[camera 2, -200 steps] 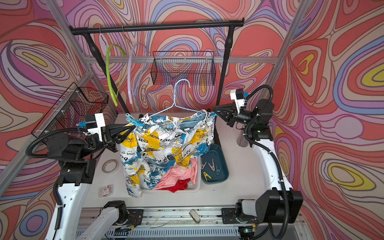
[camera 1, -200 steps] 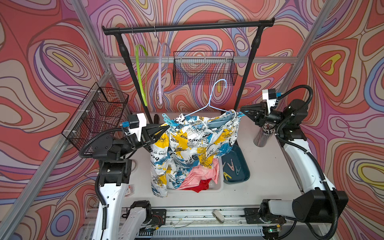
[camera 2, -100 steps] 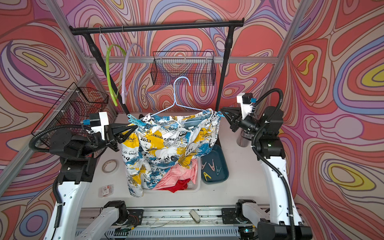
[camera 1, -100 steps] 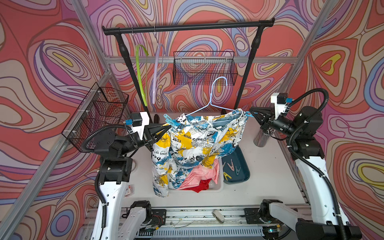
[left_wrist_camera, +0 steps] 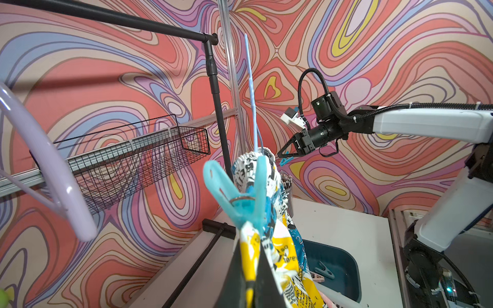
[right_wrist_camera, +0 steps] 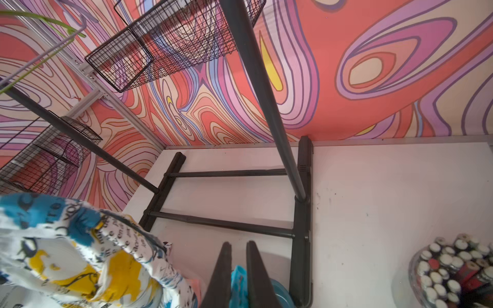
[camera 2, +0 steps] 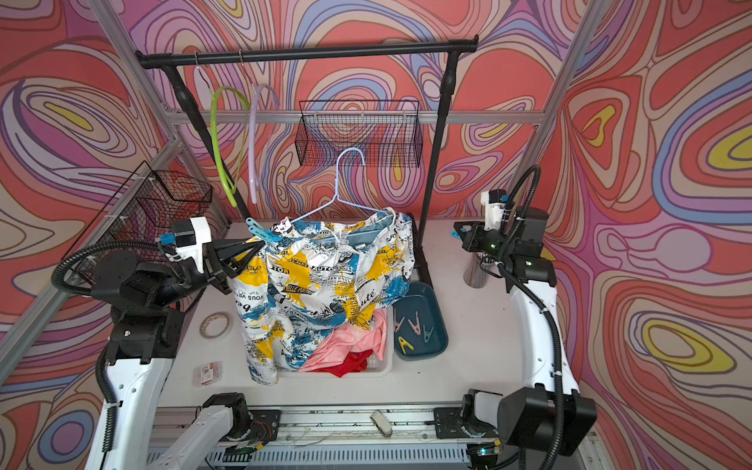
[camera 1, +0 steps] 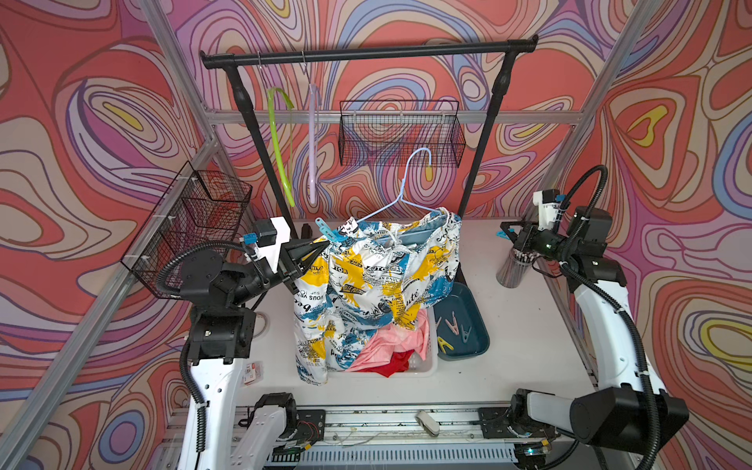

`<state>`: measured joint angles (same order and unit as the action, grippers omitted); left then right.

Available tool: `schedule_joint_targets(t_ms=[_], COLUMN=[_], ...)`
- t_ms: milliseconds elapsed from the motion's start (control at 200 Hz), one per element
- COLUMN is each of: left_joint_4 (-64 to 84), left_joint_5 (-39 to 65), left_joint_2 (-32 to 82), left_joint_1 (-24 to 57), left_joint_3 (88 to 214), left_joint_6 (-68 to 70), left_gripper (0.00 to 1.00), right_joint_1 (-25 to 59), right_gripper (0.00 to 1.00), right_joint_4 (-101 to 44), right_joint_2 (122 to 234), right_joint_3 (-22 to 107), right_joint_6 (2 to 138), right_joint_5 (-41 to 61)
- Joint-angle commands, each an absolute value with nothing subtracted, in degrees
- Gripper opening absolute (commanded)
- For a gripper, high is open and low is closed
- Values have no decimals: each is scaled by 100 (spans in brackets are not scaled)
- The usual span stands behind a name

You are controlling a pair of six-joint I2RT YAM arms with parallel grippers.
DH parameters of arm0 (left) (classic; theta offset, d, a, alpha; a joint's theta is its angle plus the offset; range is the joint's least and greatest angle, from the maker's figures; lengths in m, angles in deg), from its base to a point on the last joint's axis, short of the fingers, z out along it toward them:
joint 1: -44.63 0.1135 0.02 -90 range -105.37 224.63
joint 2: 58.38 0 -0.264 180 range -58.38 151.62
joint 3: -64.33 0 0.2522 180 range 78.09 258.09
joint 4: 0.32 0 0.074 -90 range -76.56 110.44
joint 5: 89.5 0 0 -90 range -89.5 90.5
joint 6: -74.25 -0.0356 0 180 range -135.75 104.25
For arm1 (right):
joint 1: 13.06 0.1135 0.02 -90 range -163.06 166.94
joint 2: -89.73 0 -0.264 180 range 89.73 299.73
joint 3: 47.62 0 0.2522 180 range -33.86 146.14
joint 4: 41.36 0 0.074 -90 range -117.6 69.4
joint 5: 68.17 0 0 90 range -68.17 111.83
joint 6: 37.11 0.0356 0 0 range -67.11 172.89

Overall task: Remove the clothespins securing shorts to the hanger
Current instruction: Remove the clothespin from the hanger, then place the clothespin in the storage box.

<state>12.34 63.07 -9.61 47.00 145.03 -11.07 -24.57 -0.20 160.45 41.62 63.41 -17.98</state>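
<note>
Light-blue plastic clothespin (camera 1: 328, 232) bites the hanger's (camera 1: 403, 185) left end, just above the left gripper (camera 1: 321, 249), which is clenched on the printed shorts' (camera 1: 374, 280) edge. Pin's long axis is tilted, handles up and away from those jaws. Shorts sag crumpled into the white bin (camera 1: 431, 362). Teal tray (camera 1: 457, 297) beside it holds loose pins (camera 1: 451, 325). Right gripper (camera 1: 508, 234) is well apart, pinching a second blue clothespin (right_wrist_camera: 238, 280). The tray lies below and inboard, so that's the likely drop.

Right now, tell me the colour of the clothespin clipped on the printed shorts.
The clothespin is light blue, clearest in the left wrist view, pinching the shorts.
</note>
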Motion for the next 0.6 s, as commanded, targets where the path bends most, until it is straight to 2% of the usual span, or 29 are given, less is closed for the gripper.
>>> schedule_joint_targets(t_ms=[0,135,351,491,596], left_joint_4=[986,733,441,378,440], left_joint_5=[6365,6457,6457,6484,6532], left_joint_2=[-1022,-943,-1021,-1098,-1134], left_joint_1=[4723,4719,4718,4718,4718], left_joint_3=[14639,14644,14561,14482,14471], left_joint_6=[-1107,-915,-708,-626,-648], left_gripper=[0,0,0,0,0], right_joint_1=[-2386,-1946,40,345,487], right_gripper=[0,0,0,0,1], right_joint_4=[327,801,835,560,215], right_joint_2=[15481,15035,14958,15323,15618], right_joint_3=[3697,2686,1483,919,660], right_joint_6=[6899,7535,8498,8897,8985], right_joint_5=[-1616,-775,1003,1451,1367])
